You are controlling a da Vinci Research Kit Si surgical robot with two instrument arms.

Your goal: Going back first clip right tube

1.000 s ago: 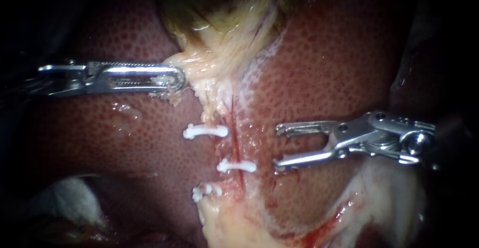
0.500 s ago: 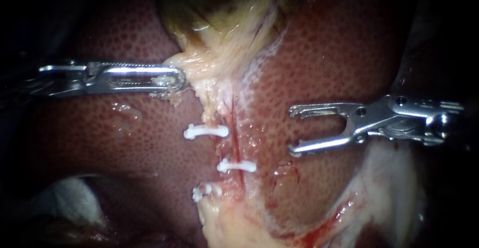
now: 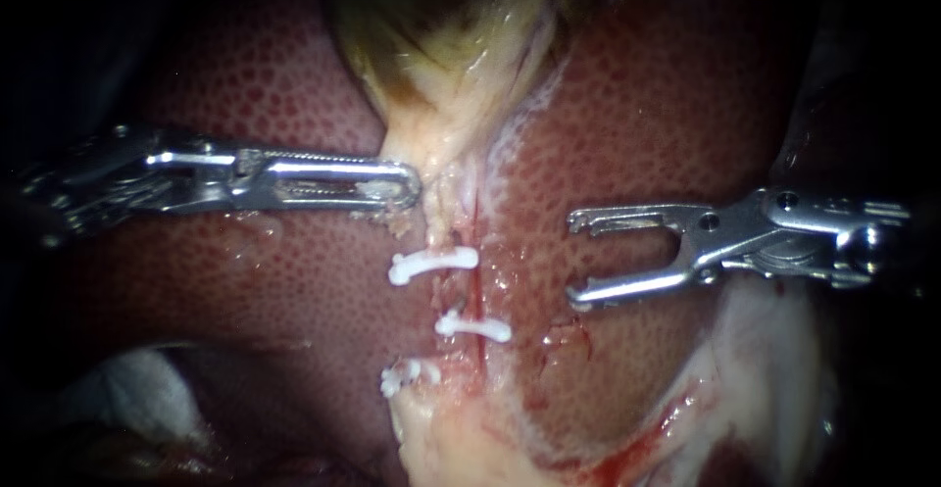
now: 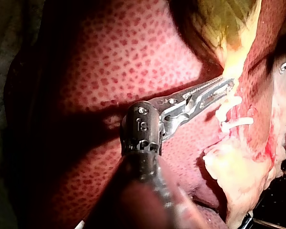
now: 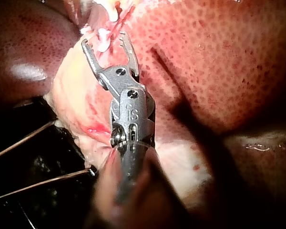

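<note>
In the endoscope view my left instrument (image 3: 397,187) has its jaws shut on the pale neck tissue of the gallbladder (image 3: 446,46), just above the clips. Three white clips cross the tubes below it: an upper clip (image 3: 433,264), a middle clip (image 3: 473,327) over a thin red tube (image 3: 474,286), and a lower clip (image 3: 405,377). My right instrument (image 3: 576,260) stands to the right of the clips, jaws open and empty, apart from the tube. The right wrist view shows these open jaws (image 5: 105,40) short of the clips. The left wrist view shows the shut jaws (image 4: 225,86) at the pale strand.
Spotted red liver (image 3: 245,281) lies on both sides of the tubes. Pale fatty tissue (image 3: 461,438) with some blood sits below the clips and to the lower right. White gauze (image 3: 127,389) shows at the lower left. Thin dark strands (image 5: 28,138) lie beside my right instrument.
My left instrument has moved right and slightly down with the tissue it holds, so the gallbladder neck now hangs straighter. My right instrument drew back to the right and up, then stayed still.
</note>
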